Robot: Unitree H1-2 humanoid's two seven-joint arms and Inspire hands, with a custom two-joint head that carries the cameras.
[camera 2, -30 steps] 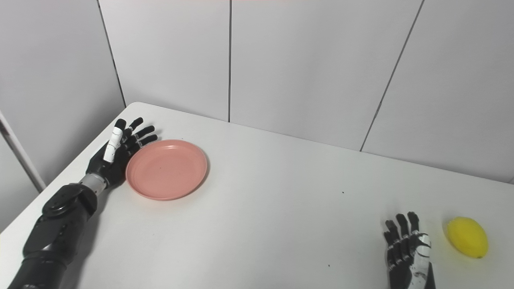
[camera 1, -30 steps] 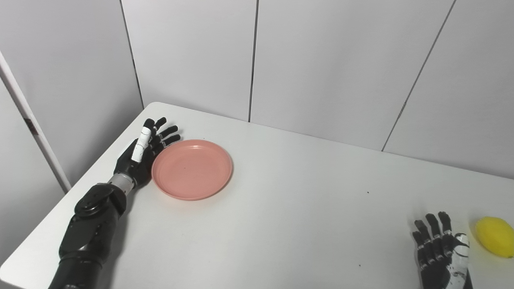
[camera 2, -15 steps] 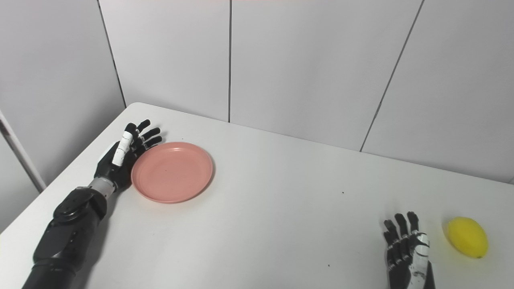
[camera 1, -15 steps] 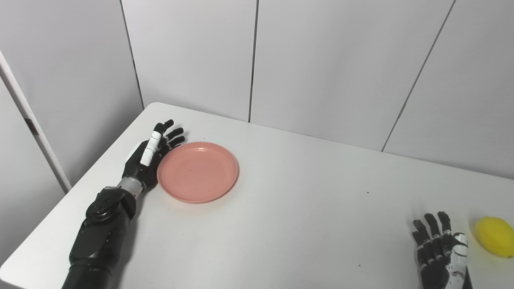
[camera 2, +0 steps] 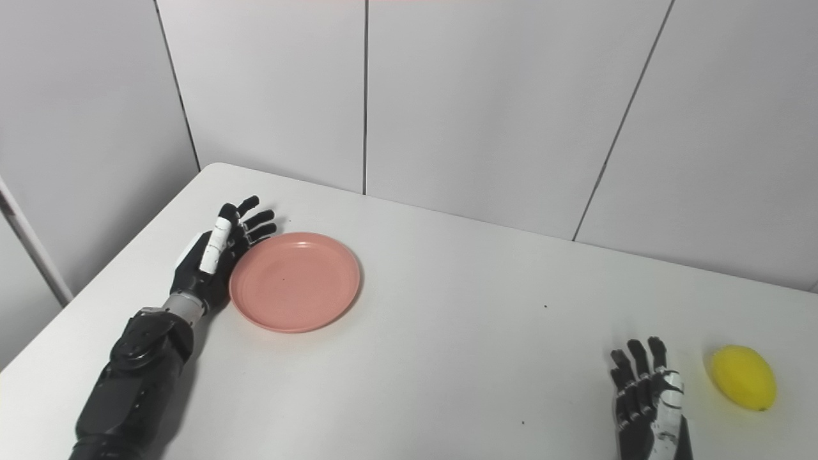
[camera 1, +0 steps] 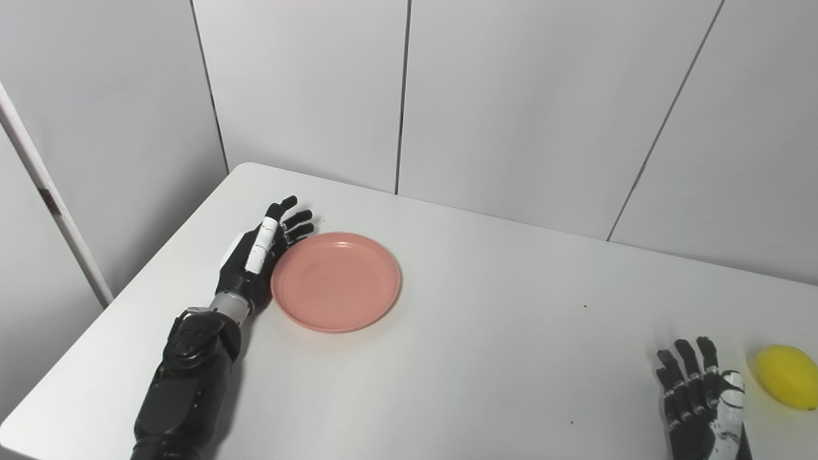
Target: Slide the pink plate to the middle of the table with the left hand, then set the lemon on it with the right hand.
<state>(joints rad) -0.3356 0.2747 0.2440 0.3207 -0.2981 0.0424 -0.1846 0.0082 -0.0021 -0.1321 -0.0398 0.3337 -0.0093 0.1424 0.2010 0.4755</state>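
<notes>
A round pink plate (camera 1: pixel 337 281) lies flat on the left half of the white table (camera 1: pixel 486 332). My left hand (camera 1: pixel 259 255) stands edge-on against the plate's left rim, fingers straight and apart, holding nothing. A yellow lemon (camera 1: pixel 787 376) rests near the table's right front. Just left of the lemon, my right hand (camera 1: pixel 700 399) rests at the bottom edge, open, fingers spread and pointing away, a small gap between it and the fruit.
Grey wall panels (camera 1: pixel 511 96) rise right behind the table's far edge. The table's left edge (camera 1: pixel 128 300) runs diagonally beside my left forearm. A few small dark specks (camera 1: pixel 584 306) mark the tabletop.
My left hand has pushed the pink plate rightward across the table. The right hand and the lemon have stayed put.
</notes>
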